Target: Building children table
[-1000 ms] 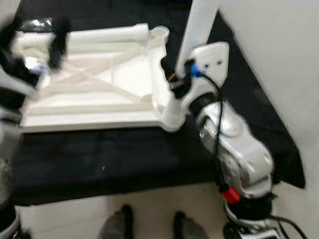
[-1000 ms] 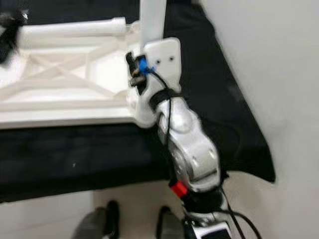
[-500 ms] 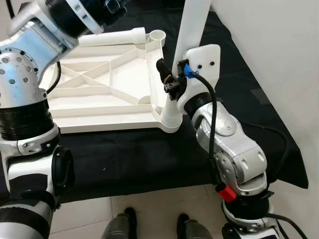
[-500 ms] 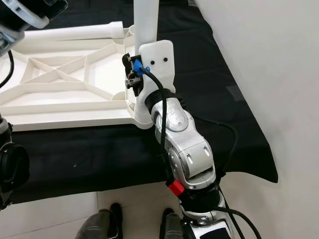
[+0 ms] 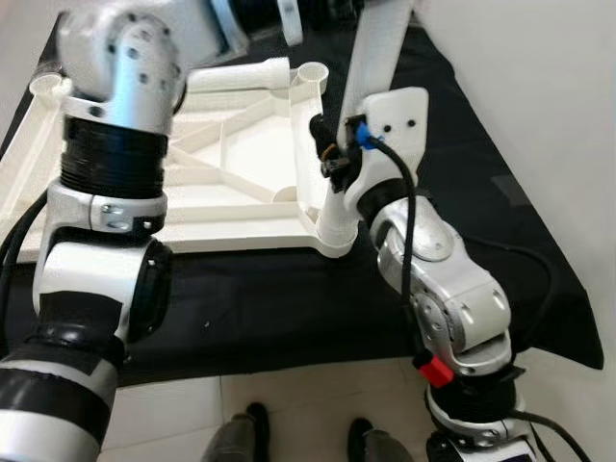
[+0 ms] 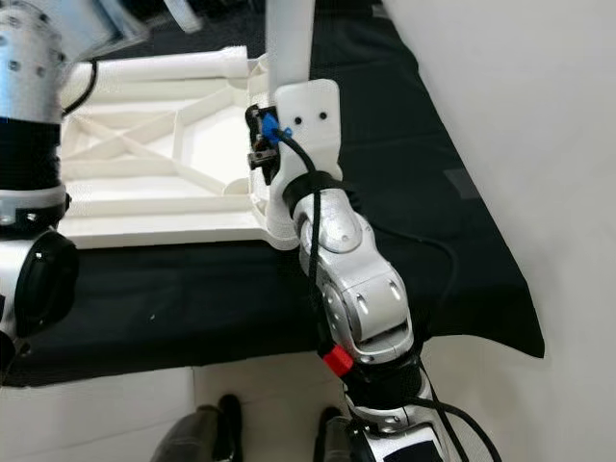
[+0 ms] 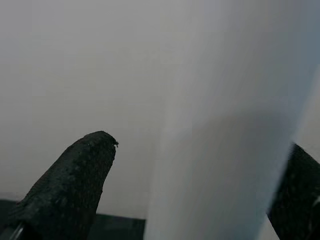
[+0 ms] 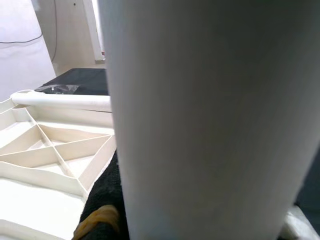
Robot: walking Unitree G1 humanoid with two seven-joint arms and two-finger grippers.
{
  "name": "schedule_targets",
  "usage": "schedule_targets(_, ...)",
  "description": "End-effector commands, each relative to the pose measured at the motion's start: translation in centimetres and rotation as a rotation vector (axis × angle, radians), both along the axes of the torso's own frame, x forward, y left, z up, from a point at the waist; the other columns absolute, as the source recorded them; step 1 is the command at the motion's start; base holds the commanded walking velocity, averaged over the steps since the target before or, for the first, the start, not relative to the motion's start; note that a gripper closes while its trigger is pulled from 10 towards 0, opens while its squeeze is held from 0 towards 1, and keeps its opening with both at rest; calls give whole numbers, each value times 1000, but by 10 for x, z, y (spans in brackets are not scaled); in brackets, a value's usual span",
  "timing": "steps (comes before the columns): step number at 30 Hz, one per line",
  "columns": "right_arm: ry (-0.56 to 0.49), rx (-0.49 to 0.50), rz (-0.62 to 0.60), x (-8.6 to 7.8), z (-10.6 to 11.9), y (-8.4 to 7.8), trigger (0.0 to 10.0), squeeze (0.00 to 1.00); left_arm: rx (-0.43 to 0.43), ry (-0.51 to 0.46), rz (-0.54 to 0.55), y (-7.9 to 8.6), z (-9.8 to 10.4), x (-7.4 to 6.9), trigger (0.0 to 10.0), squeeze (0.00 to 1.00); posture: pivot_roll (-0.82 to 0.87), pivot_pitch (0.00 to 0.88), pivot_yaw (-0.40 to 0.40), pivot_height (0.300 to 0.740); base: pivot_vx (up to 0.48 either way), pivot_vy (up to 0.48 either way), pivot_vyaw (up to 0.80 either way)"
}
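The right gripper (image 5: pixel 332 164) sits low against the upright white plastic table leg (image 5: pixel 380 48), its black fingers closed around the tube just above the corner socket of the white ribbed plastic tabletop (image 5: pixel 241 164). That tabletop lies upside down on a black cloth-covered surface (image 5: pixel 289 298), ribs facing up, and the leg stands in its near right corner, leaning slightly away. The silver right arm (image 5: pixel 443 289) rises from the robot's body, bent at the elbow, its white wrist plate pressed close in front of the leg. In the right wrist view the leg (image 8: pixel 210 115) looms very close.

The silver left arm (image 5: pixel 115 144) reaches up and across the tabletop towards the top of the same leg. From its wrist camera, the left gripper (image 7: pixel 195 190) has one black fingertip (image 7: pixel 75 175) on either side of the pale tube; they look spread apart, though whether they touch it I cannot quite tell. A second white tubular leg (image 5: pixel 236 74) lies flat along the tabletop's far edge.
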State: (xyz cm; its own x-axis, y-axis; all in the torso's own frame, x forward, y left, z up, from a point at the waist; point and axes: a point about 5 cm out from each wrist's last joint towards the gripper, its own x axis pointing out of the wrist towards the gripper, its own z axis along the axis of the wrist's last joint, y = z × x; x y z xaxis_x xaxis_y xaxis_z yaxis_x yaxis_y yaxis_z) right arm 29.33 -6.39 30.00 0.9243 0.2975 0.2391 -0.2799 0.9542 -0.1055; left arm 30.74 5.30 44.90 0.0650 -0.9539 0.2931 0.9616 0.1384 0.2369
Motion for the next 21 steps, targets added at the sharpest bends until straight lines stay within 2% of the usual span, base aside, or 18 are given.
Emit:
schedule_targets(1, 138, -42, -9, 7, -27, 1, 10000, 0, 24, -40, -23, -1, 7, -4, 10000, 0, 44, 277, 24, 740, 0, 0, 0)
schedule_targets(3, 137, -42, -10, 8, -27, 1, 10000, 0, 38, -38, -29, -4, 7, -2, 10000, 0, 44, 277, 24, 740, 0, 0, 0)
schedule_targets(4, 137, -40, -9, 8, -26, 2, 10000, 0, 62, -39, -19, -8, 7, -1, 0, 0, 43, 276, 25, 740, 0, 0, 0)
schedule_targets(13, 136, -40, -9, 8, -27, 2, 10000, 0, 112, -78, -13, -13, 10, 4, 0, 0, 43, 275, 25, 740, 0, 0, 0)
schedule_targets(20, 131, -48, -2, 8, -27, 2, 10000, 0, 141, -114, -19, -15, 10, 1, 0, 0, 42, 273, 25, 740, 0, 0, 0)
schedule_targets(21, 106, -46, 24, 9, -23, 2, 10000, 0, 150, -127, -23, -15, 11, 0, 0, 0, 42, 273, 25, 740, 0, 0, 0)
